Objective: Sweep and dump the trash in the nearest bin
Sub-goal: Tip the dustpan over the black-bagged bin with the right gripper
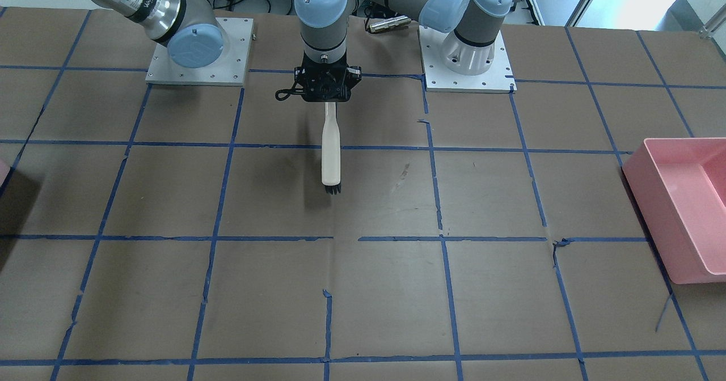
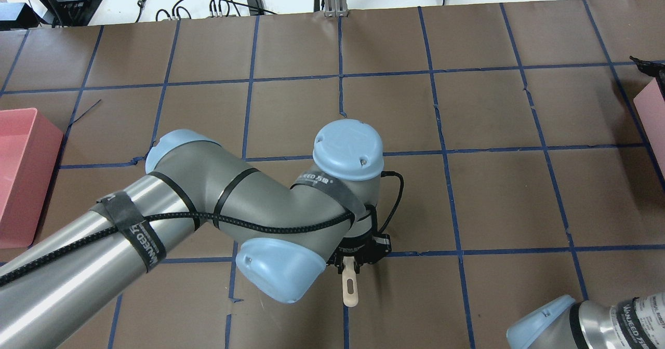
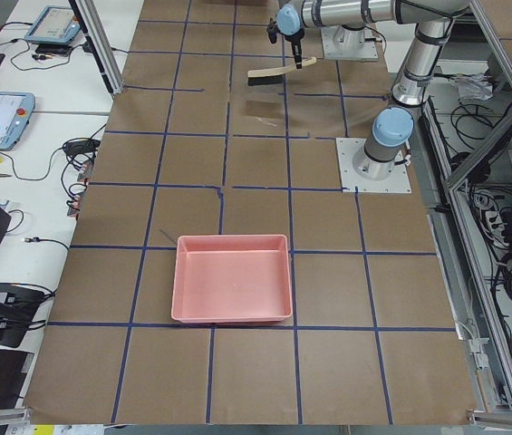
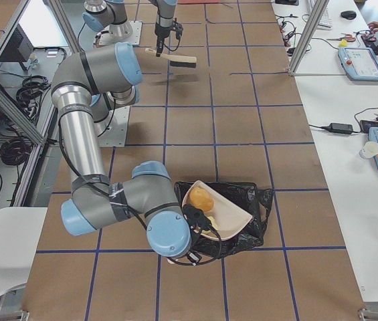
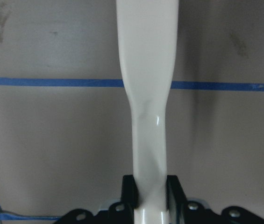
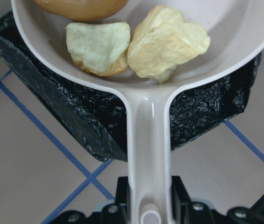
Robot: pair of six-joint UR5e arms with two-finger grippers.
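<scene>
Currently we are at the dump step. The right gripper (image 6: 149, 189) is clamped on the cream plastic dustpan (image 6: 230, 23), which carries the three golden-brown food pieces (image 6: 167, 44) above a crumpled black plastic bag (image 6: 71, 116). The left gripper (image 5: 149, 186) clamps the cream long-handled brush (image 5: 148, 84). Next, we judge, the dustpan needs tipping.

- Your front-facing and overhead views look steeply down, sharing the brush (image 1: 330, 154).
- End views look along the table (image 3: 256, 163).
- Wrist cameras sit close on brush and dustpan (image 6: 149, 140).
</scene>
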